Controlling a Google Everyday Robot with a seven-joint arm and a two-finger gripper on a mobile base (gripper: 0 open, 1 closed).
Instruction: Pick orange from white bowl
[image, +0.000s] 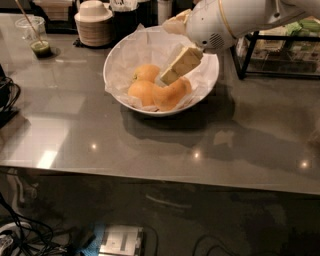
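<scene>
The white bowl (125, 52), lined with crinkled white paper, stands on the grey table toward the back centre. Several oranges lie in it: one at the back (146, 73), one at the front left (141, 93) and one at the front right (172, 95). My gripper (169, 77) reaches down into the bowl from the upper right on a white arm. Its beige tip hangs just over the oranges, between the back one and the front right one. It holds nothing that I can see.
A stack of small beige bowls (93, 24) stands behind the white bowl to the left. A clear cup (35, 35) with green liquid and a stick is at the far left. A black wire rack (280, 47) stands at the right. Cables lie on the floor below.
</scene>
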